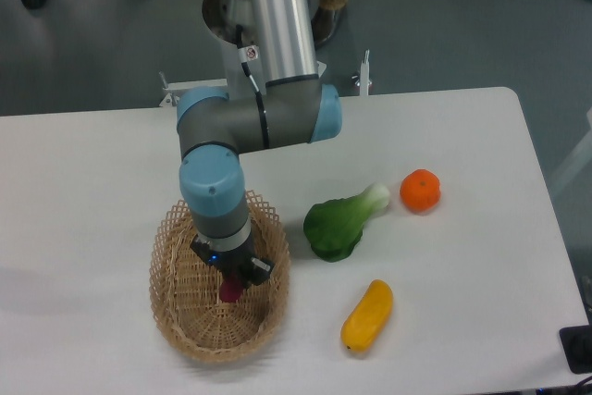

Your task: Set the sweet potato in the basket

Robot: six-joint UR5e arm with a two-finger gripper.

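sweet potato (230, 290): small, dark reddish-purple, smooth; only the lower end shows below the end effector, hanging roughly upright. Sits lower left of centre in the frame, over the inside of the basket; can't tell if it touches the weave.
end effector (232, 280): pointing down, fingers clamped on the sweet potato's upper part.
basket (180, 329): oval, light tan wicker, open lattice rim, lower left of frame, on the counter.
arm: grey with blue joints, comes down from top centre, elbow above the basket's far rim.
bok choy (339, 225): green leaf, pale stem, centre of frame, just right of the basket.
orange fruit (420, 190): round, right of the bok choy, close to the stem end.
yellow vegetable (368, 315): oblong, lower centre right, apart from the basket.
counter (83, 182): white.
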